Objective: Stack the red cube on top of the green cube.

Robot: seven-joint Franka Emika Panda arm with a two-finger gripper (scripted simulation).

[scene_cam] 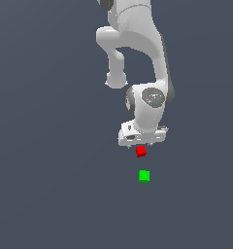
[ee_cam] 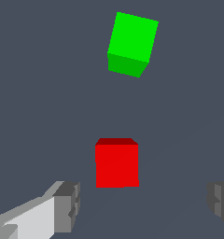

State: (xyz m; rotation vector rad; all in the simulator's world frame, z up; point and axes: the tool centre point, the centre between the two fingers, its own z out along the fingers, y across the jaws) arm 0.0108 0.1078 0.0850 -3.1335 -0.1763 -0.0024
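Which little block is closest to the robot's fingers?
The red cube. It sits just below the open fingers, while the green cube lies farther away, apart from it.

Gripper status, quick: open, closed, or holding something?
Gripper: open, jaws spread wide above the red cube, holding nothing.

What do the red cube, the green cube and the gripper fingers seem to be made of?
This is a simulator render, so materials are guesses. The red cube and the green cube look like matte plastic or painted wood: flat colour, no gloss, no grain. The fingers of the open gripper look like dull grey rubber or plastic, with stepped pads.
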